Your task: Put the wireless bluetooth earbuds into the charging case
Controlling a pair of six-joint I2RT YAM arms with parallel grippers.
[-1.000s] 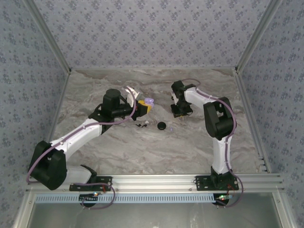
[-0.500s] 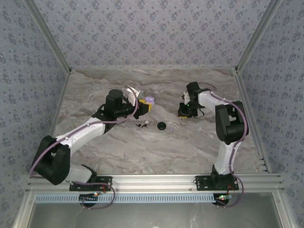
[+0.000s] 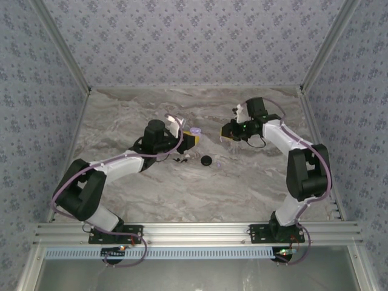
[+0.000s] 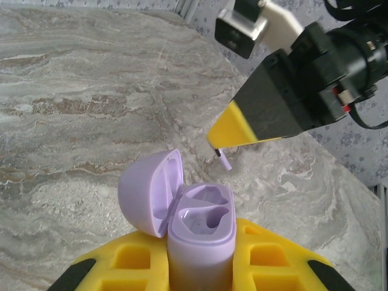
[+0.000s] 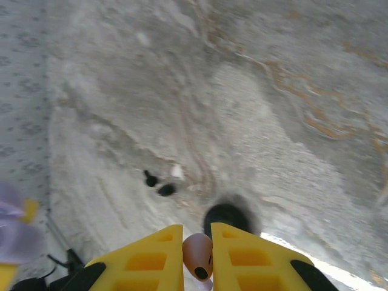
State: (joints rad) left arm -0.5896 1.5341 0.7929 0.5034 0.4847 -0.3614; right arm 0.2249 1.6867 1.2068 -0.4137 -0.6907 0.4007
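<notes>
Top view
Left gripper (image 3: 191,139): just left of frame centre, clamped round the case (image 3: 195,130) and holding it off the table (image 3: 182,194).
Right gripper (image 3: 230,134): right of centre, near the case but apart from it, and turned toward it. Its load was too small to make out here.
Disc (image 3: 207,160): black, on the table below and between the two grippers.
Specks (image 3: 179,160): dark and pale bits left of the disc, too small to name.

Left wrist view
Case: bottom centre, upright between the yellow fingers (image 4: 273,257), with its lid (image 4: 150,193) hinged open to the left.
Wells (image 4: 206,212): two, and both looked empty.
Bud (image 4: 224,161): a lilac stem poked from the right gripper's yellow tip, above and right of the wells, clear of the case.
Approach: best judged as bringing the bud over one of the wells and matching the stem to its deeper end. It should then go straight down, staying away from the lid.

Right wrist view
Grip: the jaws were nearly closed, pinching the bud at bottom centre, its rounded end with a dark spot toward the camera.
Case: a blurred lilac patch at the left edge.
Release: the jaws should part only once the bud is seated. So small and smooth a piece would likely twist or slip if let go early, and the left gripper should hold the case steady.
</notes>
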